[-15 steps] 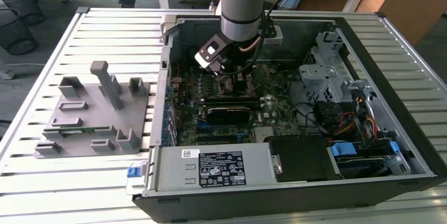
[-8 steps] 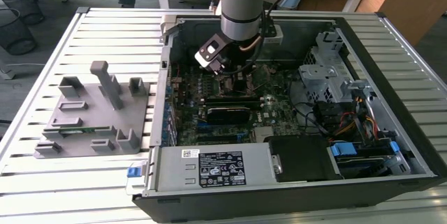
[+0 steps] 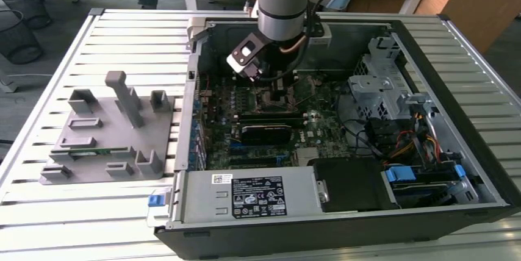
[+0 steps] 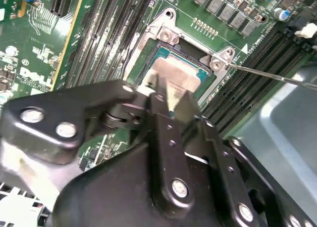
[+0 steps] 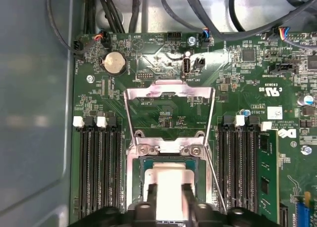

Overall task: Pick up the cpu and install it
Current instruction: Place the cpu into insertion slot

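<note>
The cpu (image 5: 168, 173) is a flat square chip with a shiny silver top. It lies in the open socket of the green motherboard (image 5: 163, 88) inside the computer case (image 3: 342, 224). The socket's metal load frame (image 5: 170, 96) stands flipped up beside it. My gripper (image 5: 169, 190) hangs straight over the cpu (image 4: 176, 73), very close to its top, and hides its near edge in both wrist views. In the exterior view the gripper (image 3: 262, 78) reaches down into the case over the board's middle, and the fingers cover part of the socket.
Memory slots (image 5: 96, 172) flank the socket, with a green memory stick (image 5: 267, 177) in one. A thin socket lever (image 4: 277, 78) sticks out sideways. A grey fixture plate (image 3: 110, 136) lies at the exterior view's left. Drive cages and cables (image 3: 399, 114) fill the case's other side.
</note>
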{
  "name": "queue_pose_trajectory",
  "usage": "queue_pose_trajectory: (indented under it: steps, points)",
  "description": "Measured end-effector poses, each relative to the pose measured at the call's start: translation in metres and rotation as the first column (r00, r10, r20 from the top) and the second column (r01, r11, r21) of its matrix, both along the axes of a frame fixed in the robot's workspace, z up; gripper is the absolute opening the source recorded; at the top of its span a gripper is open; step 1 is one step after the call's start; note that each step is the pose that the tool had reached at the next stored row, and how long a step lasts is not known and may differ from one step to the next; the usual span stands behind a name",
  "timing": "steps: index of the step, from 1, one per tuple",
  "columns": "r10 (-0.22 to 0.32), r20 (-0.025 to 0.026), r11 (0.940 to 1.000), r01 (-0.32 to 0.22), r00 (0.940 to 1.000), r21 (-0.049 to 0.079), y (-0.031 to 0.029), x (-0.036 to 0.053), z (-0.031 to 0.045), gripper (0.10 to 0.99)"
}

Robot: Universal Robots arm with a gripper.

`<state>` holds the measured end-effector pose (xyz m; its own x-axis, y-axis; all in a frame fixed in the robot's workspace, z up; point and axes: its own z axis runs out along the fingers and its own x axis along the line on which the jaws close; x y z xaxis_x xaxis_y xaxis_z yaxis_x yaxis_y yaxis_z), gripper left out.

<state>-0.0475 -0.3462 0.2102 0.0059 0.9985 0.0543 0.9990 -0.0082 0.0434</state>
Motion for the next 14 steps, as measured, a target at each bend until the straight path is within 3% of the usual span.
queue_pose_trajectory:
  steps: [1, 4, 5, 6, 14]
  points:
    - [0.000, 0.0000, 1.0000, 0.000, 1.0000, 0.000, 0.0000, 0.0000, 0.0011, 0.345]
    - [0.000, -0.0004, 1.0000, 0.000, 1.0000, 0.000, 0.0000, 0.0001, 0.0036, 0.169]
    - [0.000, -0.0005, 1.0000, 0.000, 1.0000, 0.000, 0.0000, 0.0001, 0.0042, 0.169]
    - [0.000, -0.0006, 1.0000, 0.000, 1.0000, 0.000, 0.0000, 0.0001, 0.0046, 0.110]
    - [-0.001, -0.0006, 1.0000, 0.001, 1.0000, 0.000, 0.0000, 0.0001, 0.0075, 0.106]
